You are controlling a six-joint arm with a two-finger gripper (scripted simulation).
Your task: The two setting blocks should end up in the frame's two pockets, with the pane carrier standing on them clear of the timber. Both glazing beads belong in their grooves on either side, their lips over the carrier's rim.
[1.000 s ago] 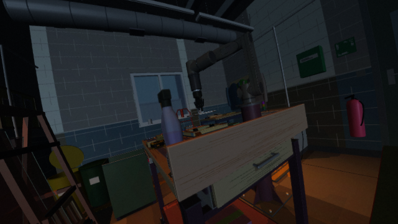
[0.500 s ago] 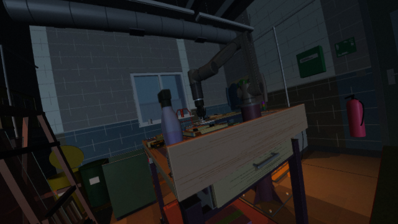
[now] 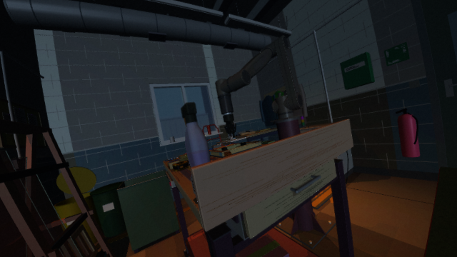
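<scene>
A small pale piece, too small to name, sits gripped in my closed gripper (image 3: 231, 135), just above the frame (image 3: 235, 146). The frame is a flat timber-coloured assembly lying on the bench top behind the front panel. Its pockets, grooves and any parts in them are too small and dark to make out. Another small flat part (image 3: 179, 164) lies near the bench's left end. The arm reaches down from the upper right.
The bench's pale front panel (image 3: 271, 175) with a drawer handle hides much of the top. A purple bottle (image 3: 195, 139) stands at the left front, the arm's dark maroon pedestal (image 3: 288, 128) at the right. A red clamp-like object (image 3: 210, 129) sits behind the frame.
</scene>
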